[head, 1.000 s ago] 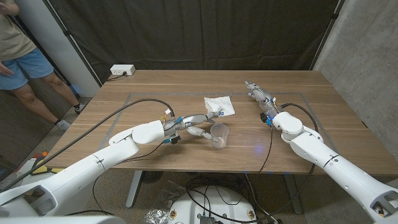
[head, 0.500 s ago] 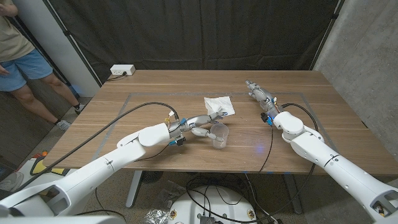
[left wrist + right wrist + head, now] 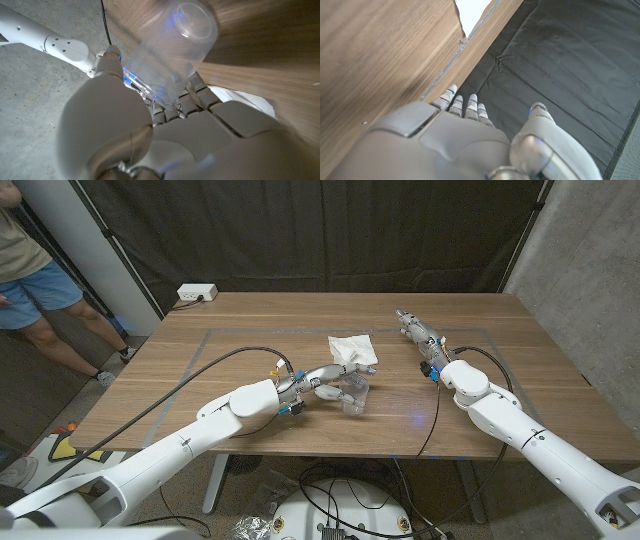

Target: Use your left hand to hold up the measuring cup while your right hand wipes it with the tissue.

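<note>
Gripping the measuring cup (image 3: 355, 396), the left hand (image 3: 322, 385) has not yet lifted it off the table; right hand (image 3: 417, 333) holds nothing

Left hand (image 3: 325, 383) grips measuring cup (image 3: 353, 397); right hand (image 3: 415, 332) outstretched, fingers straight, holding nothing.

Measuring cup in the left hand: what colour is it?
Clear, colourless plastic; the measuring cup shows best in the left wrist view, gripped by the left hand.

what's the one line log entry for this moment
left hand: grips measuring cup | right hand: holds nothing | tissue: on table | wiping: not yet begun
</note>
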